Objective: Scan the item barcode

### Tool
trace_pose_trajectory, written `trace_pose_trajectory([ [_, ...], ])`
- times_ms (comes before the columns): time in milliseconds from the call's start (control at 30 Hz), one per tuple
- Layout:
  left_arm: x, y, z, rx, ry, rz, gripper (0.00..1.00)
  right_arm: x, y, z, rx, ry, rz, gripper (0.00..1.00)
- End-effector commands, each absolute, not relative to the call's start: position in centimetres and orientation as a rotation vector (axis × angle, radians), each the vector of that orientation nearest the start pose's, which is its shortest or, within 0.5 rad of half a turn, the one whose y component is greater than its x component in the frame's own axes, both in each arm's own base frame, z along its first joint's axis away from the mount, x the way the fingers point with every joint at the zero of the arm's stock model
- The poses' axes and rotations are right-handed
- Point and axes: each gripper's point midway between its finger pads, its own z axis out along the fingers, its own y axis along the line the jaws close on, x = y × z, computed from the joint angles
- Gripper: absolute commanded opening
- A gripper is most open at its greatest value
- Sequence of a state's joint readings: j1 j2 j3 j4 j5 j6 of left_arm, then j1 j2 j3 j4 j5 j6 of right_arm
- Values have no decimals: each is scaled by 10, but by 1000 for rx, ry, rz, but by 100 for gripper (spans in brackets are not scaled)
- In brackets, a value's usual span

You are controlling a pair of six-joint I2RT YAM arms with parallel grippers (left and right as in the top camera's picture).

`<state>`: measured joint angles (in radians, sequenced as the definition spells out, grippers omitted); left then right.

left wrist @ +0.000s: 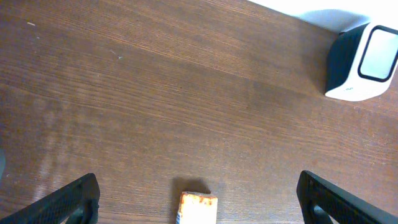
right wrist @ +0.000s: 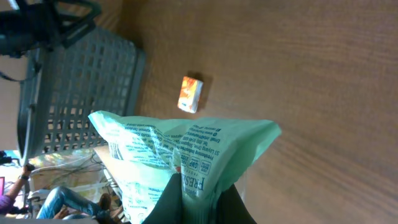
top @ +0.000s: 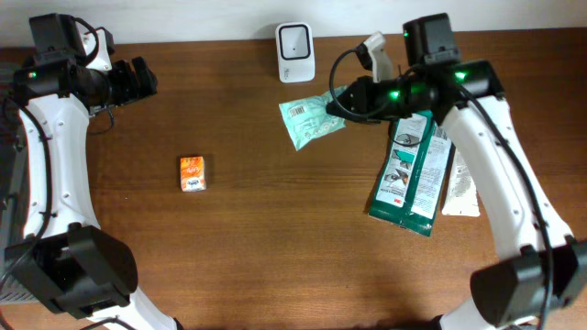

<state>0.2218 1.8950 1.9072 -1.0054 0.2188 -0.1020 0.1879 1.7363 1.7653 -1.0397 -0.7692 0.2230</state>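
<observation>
- Grip status first: the right gripper (top: 337, 104) is clenched on one edge of the light green packet (top: 310, 121). The packet hangs just in front of the scanner (top: 295, 52), a bit to its right.
- Left gripper (left wrist: 198, 180) is spread wide with nothing in it, over the table (top: 275, 238) near the little orange box (top: 193, 173).
- White label (top: 300, 110) on the packet seems to face up, so we reckon we should turn that face toward the scanner window and bring it close.
- Packet looks floppy, so we go slow and hold the label flat, no creases.
- Dark green packs (top: 411, 174) sit under the right arm, and we steer clear of them.
</observation>
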Motion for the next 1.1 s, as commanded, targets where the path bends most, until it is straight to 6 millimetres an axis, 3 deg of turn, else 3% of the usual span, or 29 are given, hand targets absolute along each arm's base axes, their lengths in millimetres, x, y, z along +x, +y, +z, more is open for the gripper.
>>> trace_pose_trajectory([
  [0,477,71,217,-344,2539,-230,99,367,187,301,-230,2484,1148,4],
  [200,476,71,217,-344,2539,-230,99,347,179,319,-226,2473,1105,4],
  [333,476,71,217,-344,2539,-230,99,354,167,306,-181,2519,956,4],
  [433,476,71,217,-344,2539,-230,99,370,165,291,-235,2520,754,4],
  [567,477,71,217,-344,2539,-230,99,415,178,267,-375,2436,371,4],
  [733,476,71,217,-344,2539,-230,99,492,180,246,-463,2230,-90,4],
  [867,476,71,217,-344,2539,-230,99,548,180,237,-558,2048,-313,4],
  [1067,476,71,217,-344,2539,-230,99,610,197,242,-724,1708,-535,4],
])
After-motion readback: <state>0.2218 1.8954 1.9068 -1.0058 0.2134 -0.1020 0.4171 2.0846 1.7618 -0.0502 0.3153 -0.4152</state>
